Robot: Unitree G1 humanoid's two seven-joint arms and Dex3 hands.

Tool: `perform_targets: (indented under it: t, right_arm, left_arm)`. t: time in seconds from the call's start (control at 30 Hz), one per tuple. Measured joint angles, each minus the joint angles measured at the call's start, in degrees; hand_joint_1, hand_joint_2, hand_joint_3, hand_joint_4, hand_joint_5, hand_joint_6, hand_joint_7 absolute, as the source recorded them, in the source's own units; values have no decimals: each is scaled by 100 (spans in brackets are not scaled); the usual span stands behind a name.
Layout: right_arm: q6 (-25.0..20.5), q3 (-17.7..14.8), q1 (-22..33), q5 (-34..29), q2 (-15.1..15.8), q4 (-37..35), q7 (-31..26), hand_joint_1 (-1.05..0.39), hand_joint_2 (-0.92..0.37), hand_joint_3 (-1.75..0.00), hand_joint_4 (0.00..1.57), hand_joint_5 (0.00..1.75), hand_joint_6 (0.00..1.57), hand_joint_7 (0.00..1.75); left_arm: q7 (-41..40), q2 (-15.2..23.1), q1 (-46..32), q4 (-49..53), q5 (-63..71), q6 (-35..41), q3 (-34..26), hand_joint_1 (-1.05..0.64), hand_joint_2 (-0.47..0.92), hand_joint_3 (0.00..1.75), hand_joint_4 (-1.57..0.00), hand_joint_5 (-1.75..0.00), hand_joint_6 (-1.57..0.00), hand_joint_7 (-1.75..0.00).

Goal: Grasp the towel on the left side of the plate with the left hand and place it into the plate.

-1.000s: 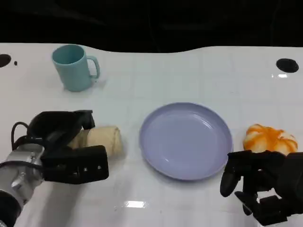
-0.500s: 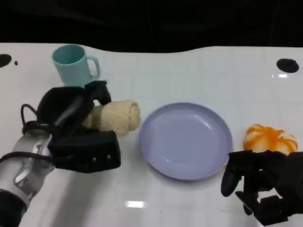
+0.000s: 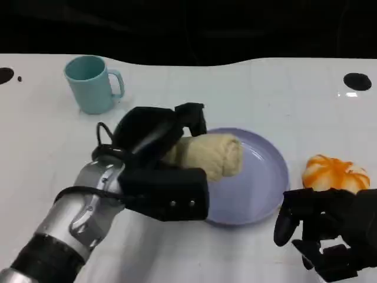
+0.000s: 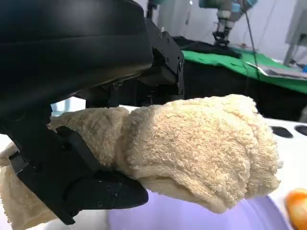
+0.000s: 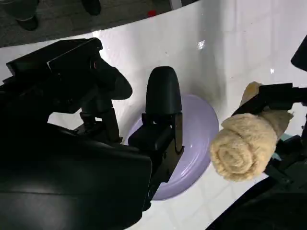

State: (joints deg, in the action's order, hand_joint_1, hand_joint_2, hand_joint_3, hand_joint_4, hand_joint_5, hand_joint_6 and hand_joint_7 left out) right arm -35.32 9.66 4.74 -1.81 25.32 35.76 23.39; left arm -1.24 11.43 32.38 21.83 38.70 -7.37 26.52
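Left hand (image 3: pixel 154 154), gripping rolled towel (image 3: pixel 209 155), has carried it from desk to over plate (image 3: pixel 268 177) w/ only release left.

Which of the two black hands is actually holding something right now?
The left hand: it grips the rolled beige towel over the purple plate. The right hand holds nothing.

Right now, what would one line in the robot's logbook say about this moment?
left hand: holds towel over plate | right hand: holds nothing, near plate | towel: not released | mug, orange item: untouched
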Motion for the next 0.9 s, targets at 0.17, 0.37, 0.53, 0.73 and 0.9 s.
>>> perform_targets:
  t: [0.17,0.37,0.53,0.73,0.9]
  right_arm:
    - [0,11,-2,1,-1,20,0,3,-62,-101,69,169,68,143]
    - [0,18,-3,16,-1,64,7,3,-62,-101,69,168,68,144]
    - [-58,18,-15,19,0,69,11,2,-61,-101,68,168,67,144]
    - [-70,11,-23,68,4,69,33,2,-61,-101,68,168,66,144]
    - [-71,10,-24,80,28,70,42,2,-61,-102,68,168,66,144]
  left_arm:
    - [200,-229,204,43,81,105,153,-21,53,83,-82,-172,-75,-116]
    - [787,-368,262,76,23,281,259,-33,91,15,-57,-114,-76,-15]
    - [1276,-279,262,-80,134,421,418,-59,92,14,-31,-52,-34,0]
    - [1545,-222,261,-330,224,583,487,-74,92,16,-13,-40,-14,0]
    - [1668,-54,226,-662,190,601,451,-76,92,19,-14,-42,-16,-2]
